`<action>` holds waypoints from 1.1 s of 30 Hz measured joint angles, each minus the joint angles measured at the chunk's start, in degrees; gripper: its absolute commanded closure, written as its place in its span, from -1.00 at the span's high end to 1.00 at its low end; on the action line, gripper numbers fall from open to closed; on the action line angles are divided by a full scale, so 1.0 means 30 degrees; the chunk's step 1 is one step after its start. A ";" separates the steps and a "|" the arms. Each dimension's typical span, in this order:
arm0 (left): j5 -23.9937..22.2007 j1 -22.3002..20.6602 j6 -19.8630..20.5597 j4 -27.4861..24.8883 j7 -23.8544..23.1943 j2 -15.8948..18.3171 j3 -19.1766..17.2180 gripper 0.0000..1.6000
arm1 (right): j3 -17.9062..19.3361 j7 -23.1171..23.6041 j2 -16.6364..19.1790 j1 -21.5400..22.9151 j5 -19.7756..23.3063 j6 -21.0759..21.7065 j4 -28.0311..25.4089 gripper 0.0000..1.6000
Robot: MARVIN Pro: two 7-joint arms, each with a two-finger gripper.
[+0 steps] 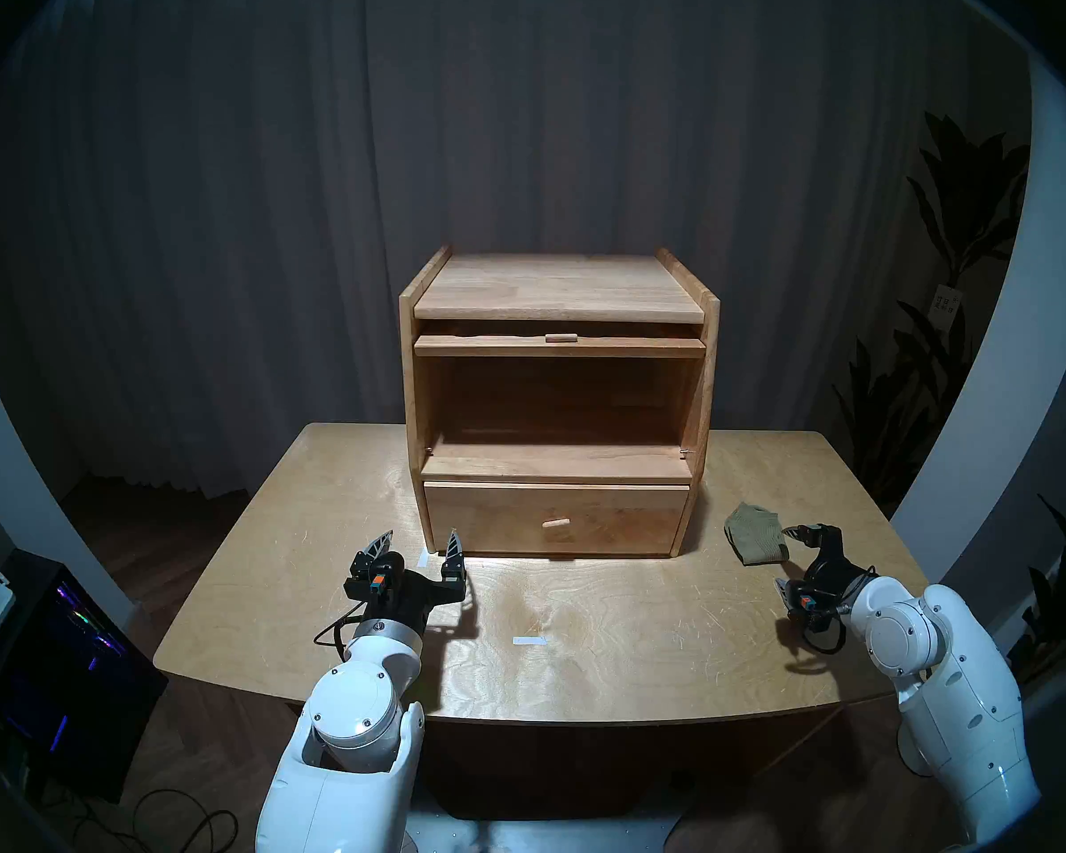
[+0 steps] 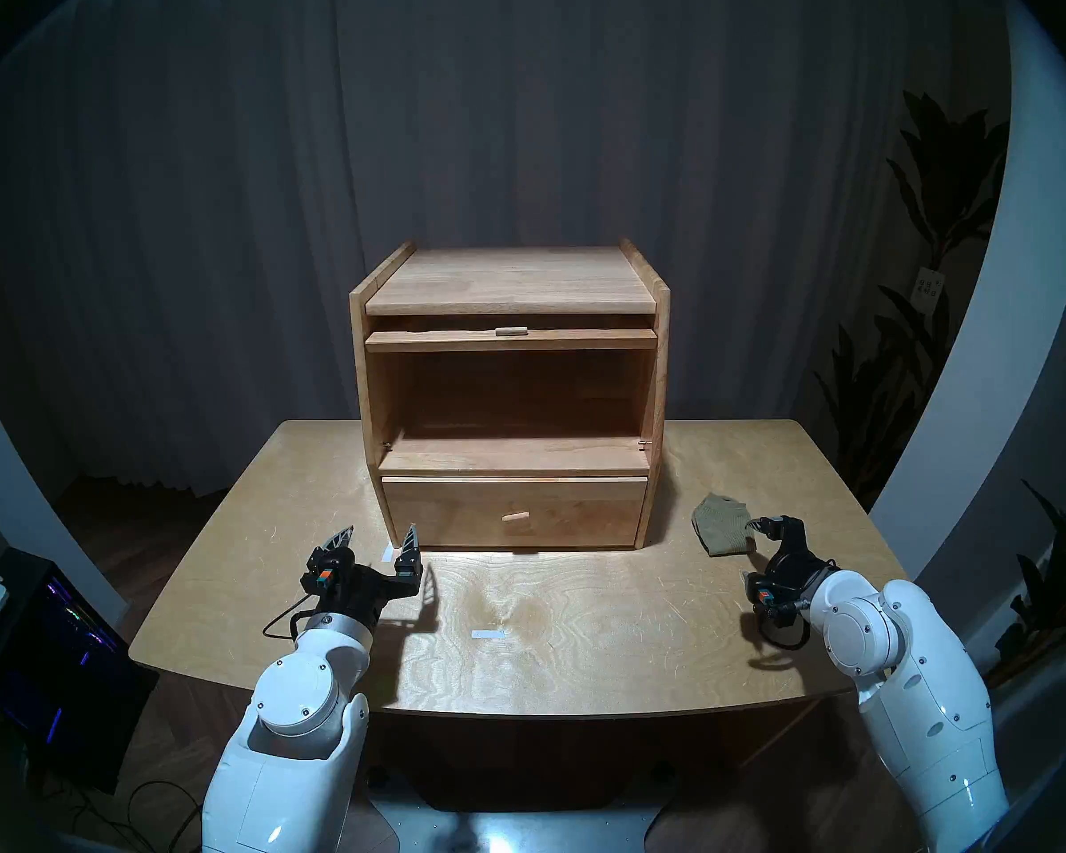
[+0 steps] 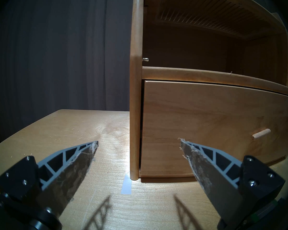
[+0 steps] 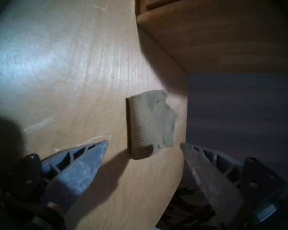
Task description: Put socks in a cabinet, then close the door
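While the socks (image 1: 756,534) lie on the bench (image 1: 580,667) near its right edge, beside the cabinet (image 1: 559,402), the right pincer (image 4: 144,143) gapes wide just short of them; the left pincer (image 1: 417,541) hangs wide before the drawer's (image 1: 555,519) left corner.

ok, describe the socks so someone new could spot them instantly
Start at the wooden cabinet on the table. On the tabletop just off its lower right corner, beside the drawer, lies a small folded bundle: the socks. They are the only soft thing there, olive-green ribbed knit, right ahead of the right gripper.
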 measured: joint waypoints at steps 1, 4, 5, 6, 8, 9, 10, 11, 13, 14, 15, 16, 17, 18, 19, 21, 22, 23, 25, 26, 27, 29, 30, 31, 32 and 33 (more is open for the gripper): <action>0.0001 0.0000 0.0000 0.0000 0.0000 0.0000 0.0000 1.00 | -0.0169 -0.0135 0.0063 0.0257 -0.0001 -0.0010 0.0257 1.00; 0.0002 0.0000 0.0000 0.0000 0.0000 -0.0001 0.0000 1.00 | -0.0587 -0.0433 0.0222 0.0892 -0.0064 -0.0048 0.0901 1.00; 0.0002 0.0000 0.0000 0.0000 0.0000 -0.0001 0.0000 1.00 | -0.0700 -0.0503 0.0261 0.1050 -0.0097 -0.0065 0.1063 1.00; 0.0003 0.0000 0.0000 -0.0001 0.0000 -0.0002 0.0000 1.00 | -0.0899 -0.0618 0.0320 0.1348 -0.0158 -0.0093 0.1362 1.00; 0.0004 0.0000 0.0000 -0.0001 -0.0001 -0.0002 0.0000 1.00 | -0.1222 -0.0781 0.0406 0.1852 -0.0274 -0.0153 0.1857 1.00; 0.0004 0.0000 0.0000 -0.0002 -0.0001 -0.0002 0.0000 1.00 | -0.1402 -0.0863 0.0447 0.2128 -0.0353 -0.0180 0.2120 1.00; 0.0004 0.0000 0.0000 -0.0003 -0.0001 -0.0002 0.0000 1.00 | -0.1526 -0.0921 0.0471 0.2320 -0.0417 -0.0196 0.2308 1.00; 0.0005 0.0000 0.0000 -0.0003 -0.0001 -0.0002 0.0000 1.00 | -0.1668 -0.0983 0.0490 0.2547 -0.0476 -0.0220 0.2528 1.00; 0.0005 0.0001 0.0000 -0.0006 -0.0001 -0.0003 0.0000 1.00 | -0.2002 -0.1111 0.0503 0.3124 -0.0624 -0.0263 0.3096 0.00; 0.0006 0.0001 0.0001 -0.0007 -0.0001 -0.0003 0.0000 1.00 | -0.2116 -0.1135 0.0502 0.3336 -0.0663 -0.0273 0.3288 -0.92; 0.0006 0.0002 0.0001 -0.0011 -0.0002 -0.0003 0.0000 1.00 | -0.2283 -0.1137 0.0486 0.3643 -0.0708 -0.0286 0.3593 -1.00; 0.0006 0.0004 0.0001 -0.0013 -0.0002 -0.0003 0.0000 1.00 | -0.2507 -0.1052 0.0434 0.3920 -0.0747 -0.0294 0.4033 -1.00; 0.0007 -0.0001 0.0003 -0.0011 -0.0004 -0.0005 -0.0003 1.00 | -0.2585 -0.0944 0.0401 0.4057 -0.0762 -0.0320 0.4178 -1.00; 0.0008 0.0011 0.0003 -0.0035 -0.0007 -0.0007 -0.0003 1.00 | -0.2687 -0.0793 0.0391 0.4347 -0.0769 -0.0380 0.4413 -1.00; 0.0008 0.0013 0.0003 -0.0035 -0.0007 -0.0008 -0.0003 1.00 | -0.2792 -0.0624 0.0375 0.4704 -0.0755 -0.0481 0.4706 -1.00; 0.0009 0.0016 0.0003 -0.0035 -0.0007 -0.0008 -0.0003 1.00 | -0.2874 -0.0375 0.0298 0.5201 -0.0549 -0.0667 0.5186 -1.00; 0.0009 0.0016 0.0003 -0.0035 -0.0007 -0.0008 -0.0003 1.00 | -0.2871 -0.0263 0.0272 0.5347 -0.0389 -0.0739 0.5330 -1.00; 0.0009 0.0017 0.0004 -0.0035 -0.0007 -0.0008 -0.0002 1.00 | -0.2831 -0.0136 0.0243 0.5474 -0.0151 -0.0822 0.5461 -1.00; 0.0009 0.0017 0.0004 -0.0035 -0.0007 -0.0008 -0.0002 1.00 | -0.2716 -0.0014 0.0153 0.5509 0.0295 -0.0911 0.5501 -1.00; 0.0010 0.0017 0.0004 -0.0035 -0.0007 -0.0008 -0.0002 1.00 | -0.2543 0.0106 0.0013 0.5402 0.0763 -0.0974 0.5361 -1.00; 0.0010 0.0017 0.0004 -0.0035 -0.0007 -0.0008 -0.0002 1.00 | -0.2476 0.0142 -0.0032 0.5345 0.0921 -0.0988 0.5273 -1.00; 0.0012 0.0017 0.0003 -0.0035 -0.0007 -0.0008 -0.0002 1.00 | -0.2074 0.0229 -0.0316 0.5074 0.1887 -0.1174 0.4708 -1.00; 0.0014 0.0016 0.0003 -0.0033 -0.0007 -0.0008 -0.0002 1.00 | -0.1978 0.0227 -0.0390 0.5049 0.2123 -0.1228 0.4574 -1.00; 0.0015 0.0014 0.0003 -0.0029 -0.0007 -0.0009 -0.0002 1.00 | -0.1827 0.0198 -0.0500 0.5047 0.2465 -0.1318 0.4372 -1.00; 0.0016 0.0012 0.0003 -0.0017 -0.0007 -0.0009 -0.0001 1.00 | -0.1588 0.0078 -0.0653 0.5096 0.2959 -0.1456 0.4035 -1.00; 0.0016 0.0011 0.0003 -0.0013 -0.0007 -0.0010 -0.0001 1.00 | -0.1510 0.0031 -0.0698 0.5129 0.3106 -0.1500 0.3938 -1.00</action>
